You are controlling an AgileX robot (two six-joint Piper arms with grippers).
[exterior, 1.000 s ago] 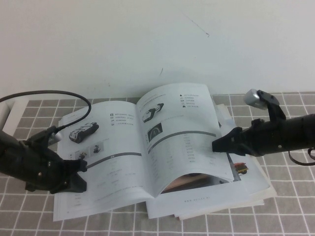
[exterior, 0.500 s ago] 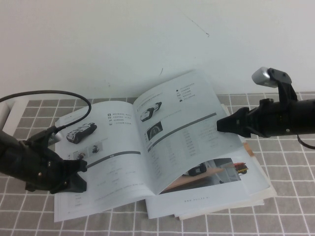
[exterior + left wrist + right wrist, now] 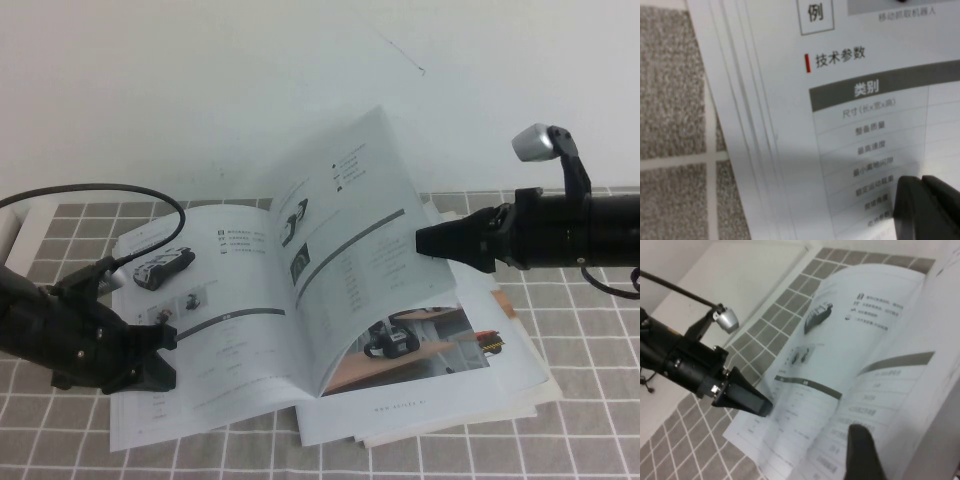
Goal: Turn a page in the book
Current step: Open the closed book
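A: What's hard to see?
B: The right tool [image 3: 422, 241] tip sits at the lifted page [image 3: 350, 230]'s outer edge; the high view shows no gap between its fingers, though they stand spread. The left tool [image 3: 160, 355], on the book [image 3: 230, 330]'s left leaf, I cannot tell.
A: Counts?
B: One book, open on the bench [image 3: 590, 400]; one page raised, curving up from the spine; two tools.
A: Around it?
B: An untidy stack of papers [image 3: 520, 385] lies under the book.
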